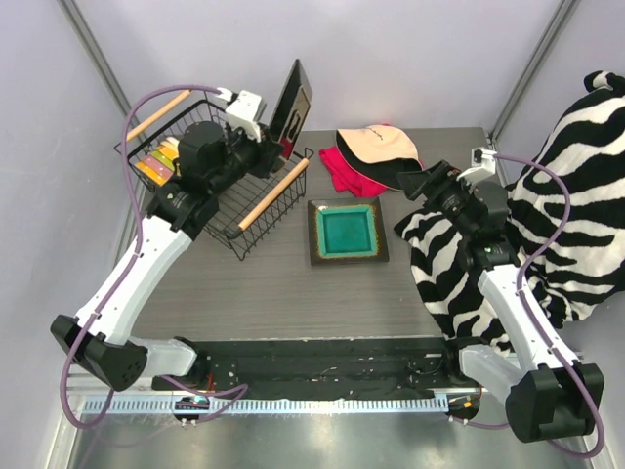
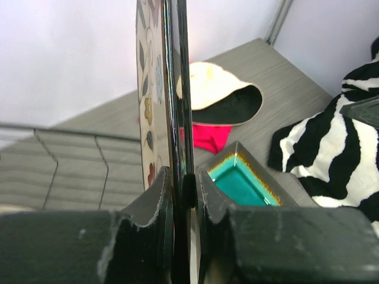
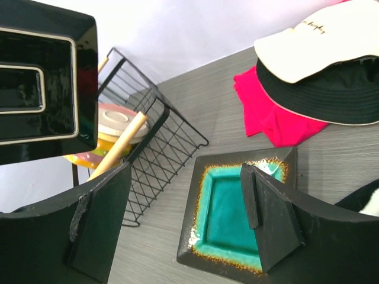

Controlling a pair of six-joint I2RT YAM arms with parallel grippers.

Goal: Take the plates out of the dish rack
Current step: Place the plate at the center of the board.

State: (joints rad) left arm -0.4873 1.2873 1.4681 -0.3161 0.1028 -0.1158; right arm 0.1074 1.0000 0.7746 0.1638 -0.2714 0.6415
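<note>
Since the left gripper (image 2: 182,184) is clamping the square flowered plate (image 2: 153,89) by just one edge, jaws squeezed together on the dark rim, here's what's bugging me. The plate is standing upright and tall above the fingers, so I'm guessing a quick swing could be enough to pivot it or slip it loose. It's hanging up at the far right corner of the dish rack (image 1: 256,237), near the wooden handle (image 1: 275,193), so a low path is risking a clip. The round plates (image 1: 161,159) are sitting in the rack's left end. The right gripper (image 3: 185,220), jaws wide apart, is hovering empty by the cap's brim, to the right of the teal plate (image 3: 228,216).
</note>
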